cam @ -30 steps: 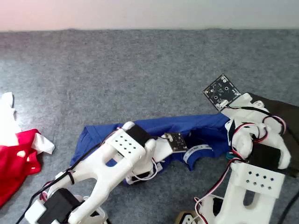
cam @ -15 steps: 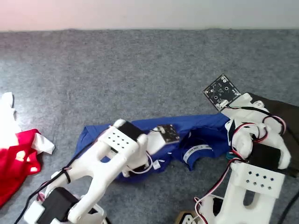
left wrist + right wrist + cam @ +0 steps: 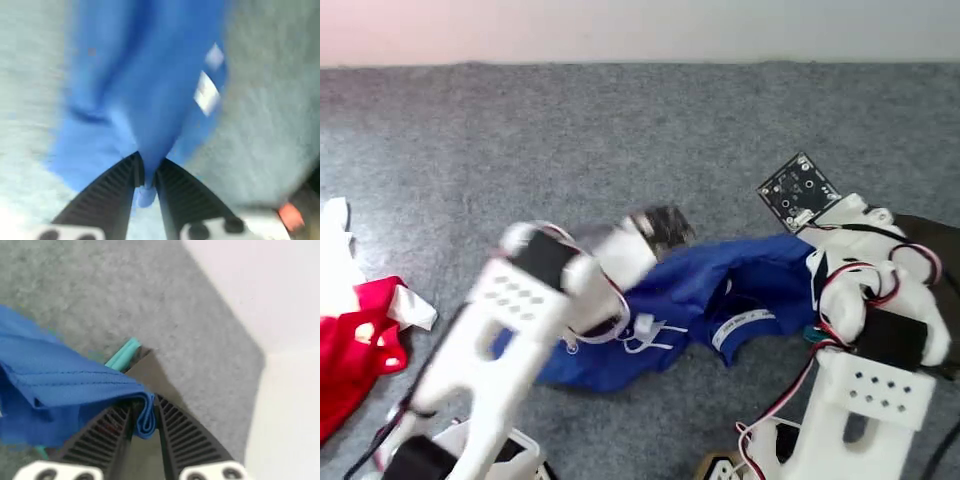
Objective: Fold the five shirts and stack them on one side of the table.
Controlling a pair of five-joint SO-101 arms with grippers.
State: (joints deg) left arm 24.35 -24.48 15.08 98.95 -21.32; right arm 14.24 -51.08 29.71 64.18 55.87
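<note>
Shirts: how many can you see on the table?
4: blue shirt in the middle, red shirt and white shirt at the left edge, what looks like a dark shirt at the right edge. Another may be hidden.

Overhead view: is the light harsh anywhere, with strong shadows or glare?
High view: soft, even light; no hard shadows around the blue shirt on the grey table, no glare. Right wrist view: the pale surface beyond the table is lit very bright, almost featureless. Left wrist view: no glare on the shirt.
</note>
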